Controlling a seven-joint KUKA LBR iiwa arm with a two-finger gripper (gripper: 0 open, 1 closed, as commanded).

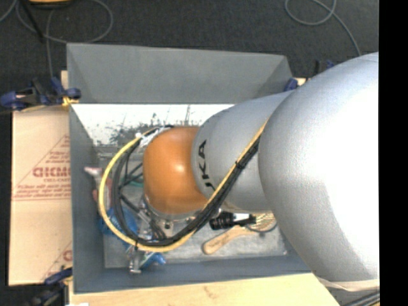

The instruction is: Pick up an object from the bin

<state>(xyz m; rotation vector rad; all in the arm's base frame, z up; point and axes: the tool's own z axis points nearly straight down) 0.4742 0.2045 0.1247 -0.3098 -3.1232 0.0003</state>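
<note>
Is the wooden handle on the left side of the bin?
No, the wooden handle lies in the bin's lower right part, beside the arm.

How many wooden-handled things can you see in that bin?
1: a wooden-handled brush lies near the bin's lower edge, right of the middle, partly under the arm. The arm covers much of the bin, so more may be hidden.

My rounded orange wrist cover [169,171] looks glossy and smooth. The grey metal bin [172,75] is matt, the light wooden handle [223,239] smooth.
</note>
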